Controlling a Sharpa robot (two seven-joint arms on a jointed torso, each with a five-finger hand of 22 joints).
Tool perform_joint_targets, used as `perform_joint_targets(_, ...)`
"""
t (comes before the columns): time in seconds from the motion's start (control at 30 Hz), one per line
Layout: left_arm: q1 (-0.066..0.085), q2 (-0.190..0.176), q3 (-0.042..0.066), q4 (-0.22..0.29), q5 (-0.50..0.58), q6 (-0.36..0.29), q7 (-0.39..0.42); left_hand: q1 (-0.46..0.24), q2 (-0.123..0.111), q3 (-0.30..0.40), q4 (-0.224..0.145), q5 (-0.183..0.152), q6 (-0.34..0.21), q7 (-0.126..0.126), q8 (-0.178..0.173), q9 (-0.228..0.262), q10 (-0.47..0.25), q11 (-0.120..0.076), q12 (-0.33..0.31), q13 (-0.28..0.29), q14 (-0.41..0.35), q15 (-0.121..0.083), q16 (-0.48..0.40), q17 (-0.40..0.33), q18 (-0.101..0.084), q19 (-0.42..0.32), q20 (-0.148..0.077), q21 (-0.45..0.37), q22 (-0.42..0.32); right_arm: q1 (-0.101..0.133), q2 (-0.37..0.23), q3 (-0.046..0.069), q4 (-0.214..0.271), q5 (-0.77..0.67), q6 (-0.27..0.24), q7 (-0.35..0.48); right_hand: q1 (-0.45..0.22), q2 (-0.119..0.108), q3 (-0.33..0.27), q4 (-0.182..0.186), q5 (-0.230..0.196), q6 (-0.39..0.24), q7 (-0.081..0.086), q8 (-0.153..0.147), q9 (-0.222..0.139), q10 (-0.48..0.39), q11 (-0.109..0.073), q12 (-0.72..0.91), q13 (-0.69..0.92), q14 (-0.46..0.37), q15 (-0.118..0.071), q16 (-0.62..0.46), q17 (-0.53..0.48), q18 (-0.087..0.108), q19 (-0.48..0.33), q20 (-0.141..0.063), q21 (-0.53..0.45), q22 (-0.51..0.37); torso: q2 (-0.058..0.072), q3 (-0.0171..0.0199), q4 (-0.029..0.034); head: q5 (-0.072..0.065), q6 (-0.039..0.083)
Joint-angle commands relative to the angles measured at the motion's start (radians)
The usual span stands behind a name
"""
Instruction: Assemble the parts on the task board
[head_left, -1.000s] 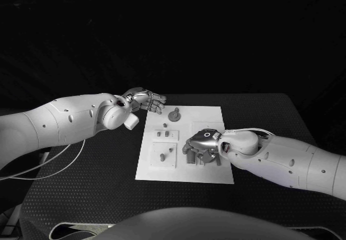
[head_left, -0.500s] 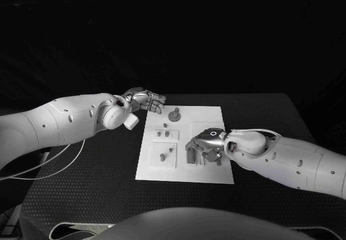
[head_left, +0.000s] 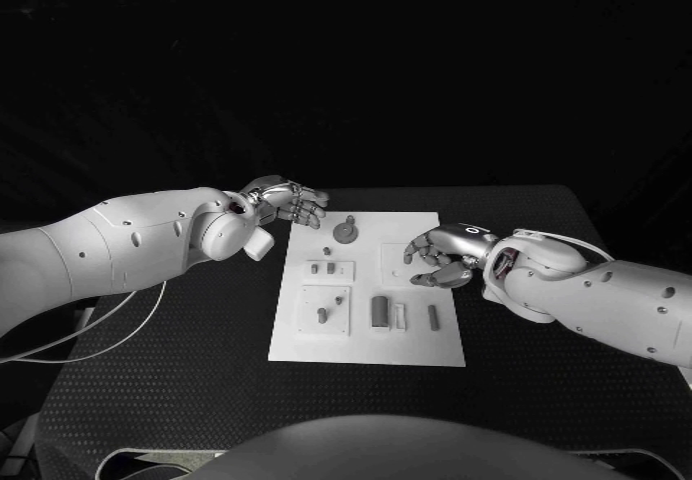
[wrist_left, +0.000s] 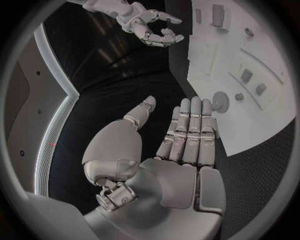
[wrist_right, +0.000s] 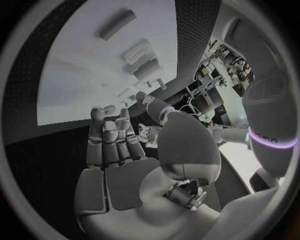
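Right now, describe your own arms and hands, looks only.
Both arms are smooth white shells with small dark dots. The left hand and right hand are silver metal with jointed fingers. The right wrist bears a small ring mark. A thin white cable loops under the left arm.

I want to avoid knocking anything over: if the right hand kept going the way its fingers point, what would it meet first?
Probably the small parts on the task board, left of the right hand. Its height above the board is unclear, so it might pass over them.
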Motion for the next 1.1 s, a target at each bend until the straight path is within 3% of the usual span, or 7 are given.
perform_joint_targets(0.03, 0.001, -0.001, 0.001, 0.004, -0.004, 0.009, 0.009, -0.004, -0.001, 0.001, 0.004, 0.002, -0.004, -0.001, -0.001, -0.001, -0.006, 0.003, -0.004, 0.001, 0.003, 0.001, -0.005, 0.002, -0.003, -0.006, 0.002, -0.002, -0.001, 0.013, -0.033, -0.001, 0.027, 0.158, 0.128, -0.232, -0.076, -0.001, -0.034, 0.052, 0.0, 0.044, -0.021, 0.041, 0.041, 0.021, -0.015, 0.008, -0.005, 0.018, -0.01, 0.021, -0.004, 0.006, 0.013, -0.011, -0.005, -0.001, 0.0, -0.0002, -0.0015, -0.008, 0.0)
perform_joint_targets(0.13, 0.001, -0.004, 0.001, 0.007, -0.004, 0.008, 0.008, -0.004, -0.001, 0.001, 0.004, 0.002, -0.003, -0.001, -0.001, -0.001, -0.005, 0.003, -0.003, 0.001, 0.003, 0.001, -0.005, 0.002, -0.003, -0.006, 0.002, -0.002, -0.001, 0.016, -0.06, -0.001, 0.048, 0.174, 0.203, -0.328, -0.137, -0.004, -0.032, 0.134, 0.0, 0.076, -0.049, 0.083, 0.111, 0.066, -0.047, 0.014, -0.015, 0.061, -0.04, 0.022, -0.011, 0.006, 0.049, -0.039, 0.0, -0.003, 0.0, -0.0005, -0.0013, -0.013, 0.0)
perform_joint_targets(0.2, 0.001, -0.005, 0.001, 0.008, -0.004, 0.007, 0.008, -0.004, -0.001, 0.001, 0.004, 0.002, -0.003, -0.001, 0.0, -0.001, -0.005, 0.002, -0.003, 0.001, 0.003, 0.001, -0.005, 0.002, -0.003, -0.006, 0.002, -0.002, -0.001, 0.016, -0.069, -0.001, 0.059, 0.205, 0.259, -0.386, -0.142, 0.012, -0.037, 0.143, -0.001, 0.102, -0.066, 0.1, 0.146, 0.112, -0.066, 0.024, -0.019, 0.106, -0.062, 0.026, -0.011, 0.006, 0.084, -0.061, 0.013, 0.001, 0.001, 0.0007, 0.0001, -0.016, 0.0)
perform_joint_targets(0.3, 0.001, -0.007, 0.001, 0.009, -0.004, 0.005, 0.008, -0.004, -0.001, 0.001, 0.004, 0.002, -0.003, -0.001, 0.0, -0.001, -0.005, 0.002, -0.003, 0.001, 0.003, 0.001, -0.005, 0.002, -0.003, -0.006, 0.002, -0.002, -0.001, 0.016, -0.076, -0.002, 0.076, 0.277, 0.289, -0.449, -0.18, 0.021, -0.042, 0.18, -0.001, 0.1, -0.07, 0.086, 0.157, 0.143, -0.073, 0.026, -0.022, 0.155, -0.077, 0.02, 0.008, 0.006, 0.099, -0.075, 0.007, -0.004, 0.001, 0.0016, 0.0001, -0.017, 0.0)
perform_joint_targets(0.53, 0.001, -0.009, 0.001, 0.011, -0.004, 0.005, 0.008, -0.003, -0.002, 0.001, 0.004, 0.002, -0.002, -0.001, 0.0, -0.001, -0.005, 0.002, -0.003, 0.001, 0.003, 0.001, -0.006, 0.002, -0.003, -0.006, 0.002, -0.002, -0.001, 0.003, -0.075, -0.002, 0.097, 0.317, 0.289, -0.536, -0.189, 0.08, -0.065, 0.117, -0.001, 0.122, -0.072, 0.036, 0.126, 0.176, -0.076, 0.027, -0.022, 0.209, -0.08, 0.012, 0.04, 0.006, 0.102, -0.082, -0.011, -0.007, 0.0, 0.0006, -0.0006, -0.023, 0.0)
perform_joint_targets(0.8, 0.001, -0.007, 0.001, 0.012, -0.004, 0.006, 0.008, -0.004, -0.003, 0.001, 0.004, 0.002, -0.002, -0.001, 0.0, -0.001, -0.005, 0.002, -0.003, 0.001, 0.003, 0.001, -0.006, 0.002, -0.003, -0.006, 0.002, -0.002, -0.001, -0.015, -0.04, -0.002, 0.076, 0.3, 0.246, -0.571, -0.207, 0.077, -0.067, 0.091, 0.0, 0.154, -0.078, 0.025, 0.112, 0.186, -0.082, 0.023, -0.022, 0.222, -0.083, 0.01, 0.051, 0.006, 0.108, -0.081, -0.017, -0.006, 0.001, 0.0003, 0.0024, -0.029, 0.0)
perform_joint_targets(1.1, 0.001, -0.007, 0.001, 0.011, -0.004, 0.007, 0.007, -0.007, -0.002, 0.0, 0.007, 0.002, -0.002, -0.001, 0.0, -0.001, -0.004, 0.002, -0.003, 0.001, 0.004, 0.001, -0.006, 0.003, -0.003, -0.006, 0.003, -0.002, -0.001, -0.043, -0.01, -0.002, 0.049, 0.268, 0.267, -0.579, -0.212, 0.072, -0.062, 0.076, 0.0, 0.162, -0.079, 0.017, 0.106, 0.189, -0.083, 0.022, -0.02, 0.232, -0.085, 0.009, 0.061, 0.006, 0.113, -0.082, -0.018, -0.005, 0.001, -0.0008, 0.003, -0.032, 0.0)
